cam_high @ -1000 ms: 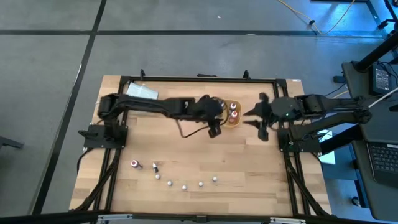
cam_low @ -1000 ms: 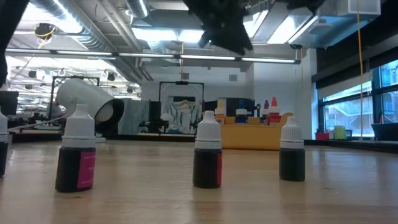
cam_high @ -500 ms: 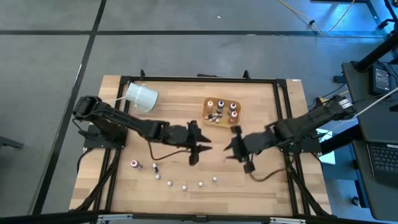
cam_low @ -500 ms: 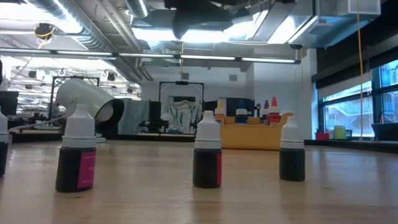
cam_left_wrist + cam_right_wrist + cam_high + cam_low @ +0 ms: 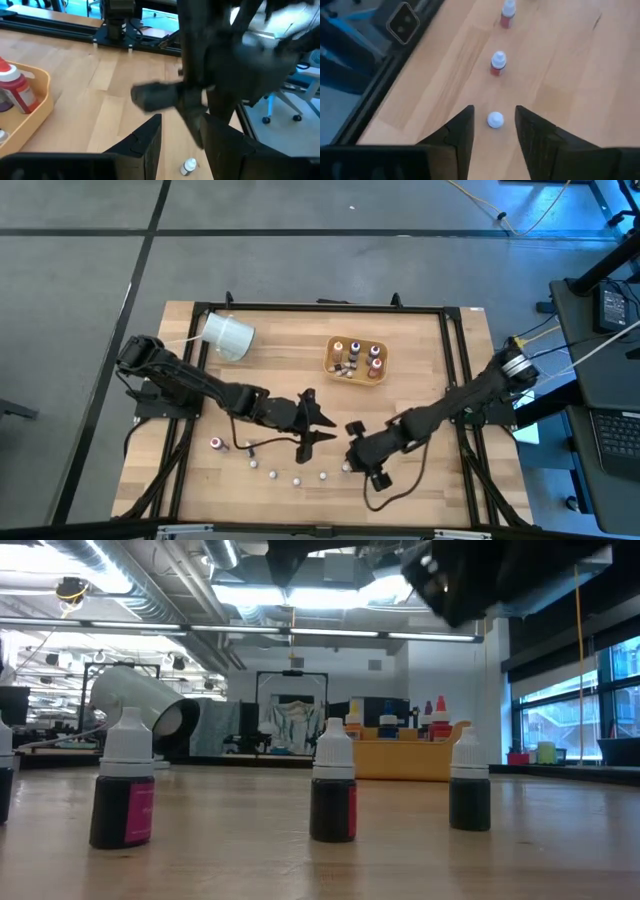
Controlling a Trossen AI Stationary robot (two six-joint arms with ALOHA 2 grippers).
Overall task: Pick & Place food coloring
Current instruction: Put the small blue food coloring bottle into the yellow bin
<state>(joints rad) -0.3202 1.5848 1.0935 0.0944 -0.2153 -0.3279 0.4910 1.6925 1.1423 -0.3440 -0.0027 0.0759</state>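
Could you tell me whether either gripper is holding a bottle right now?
Neither. The right gripper is open above a white-capped bottle, not gripping it; the left gripper is open and empty.

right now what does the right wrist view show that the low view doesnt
Only the right wrist view: the right gripper, fingers apart, directly over a white-capped bottle, with two more bottles lined up beyond it and the table's edge rail.

Only the low view: the bottles side-on, one with a pink label, the large white cylinder lying behind, and the tan tray holding bottles far back.

Both: white-capped bottles standing on the wooden table.
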